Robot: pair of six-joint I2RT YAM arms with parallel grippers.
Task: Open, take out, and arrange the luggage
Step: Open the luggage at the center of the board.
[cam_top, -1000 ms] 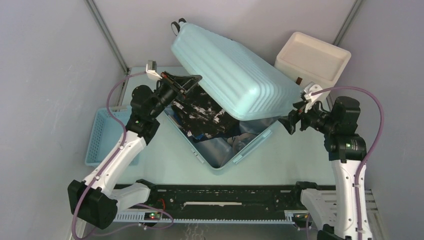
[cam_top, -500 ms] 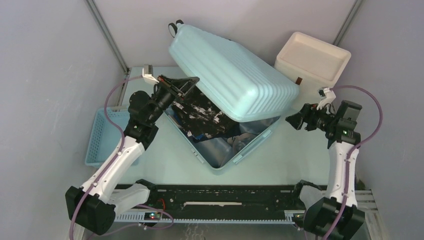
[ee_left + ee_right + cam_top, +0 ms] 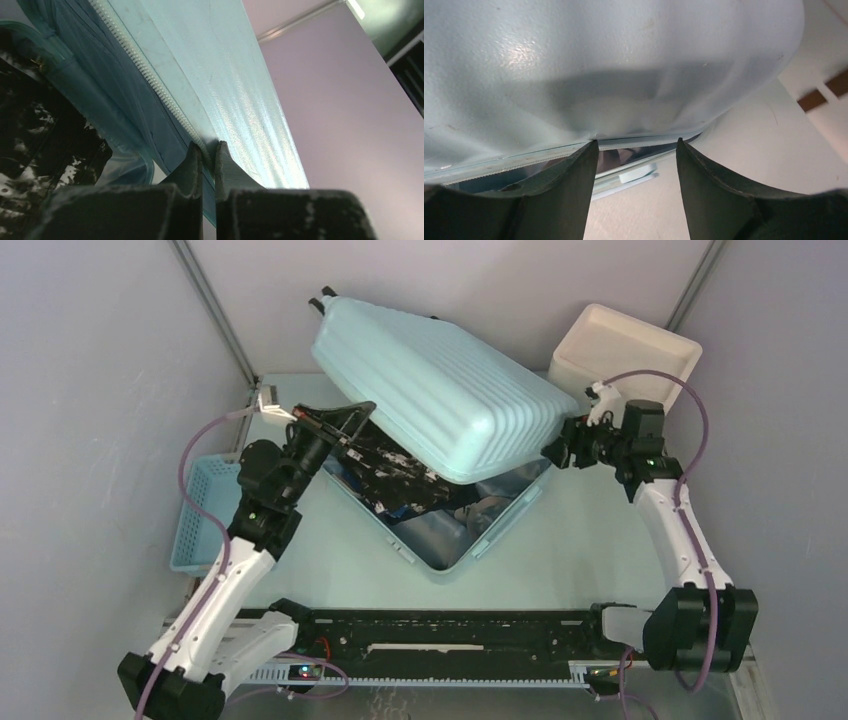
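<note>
The pale mint-blue ribbed suitcase lid (image 3: 435, 395) is raised at a slant over its lower half (image 3: 455, 540), which lies on the table holding black-and-white clothing (image 3: 400, 475). My left gripper (image 3: 350, 418) is shut on the lid's zipper rim (image 3: 165, 100) at its left edge; the wrist view shows both fingers (image 3: 192, 160) pinching the rim. My right gripper (image 3: 555, 452) is open, its tips touching the lid's lower right corner (image 3: 624, 90) from beneath; nothing is between its fingers (image 3: 574, 175).
A small blue slatted basket (image 3: 200, 515) stands at the left table edge behind my left arm. A cream-white box (image 3: 625, 360) with brown tabs stands at the back right, close behind my right arm. Grey walls close in both sides.
The lid has shifted to the left with my left gripper. My right arm pulled away to the right, then moved back in under the lid's right corner.
</note>
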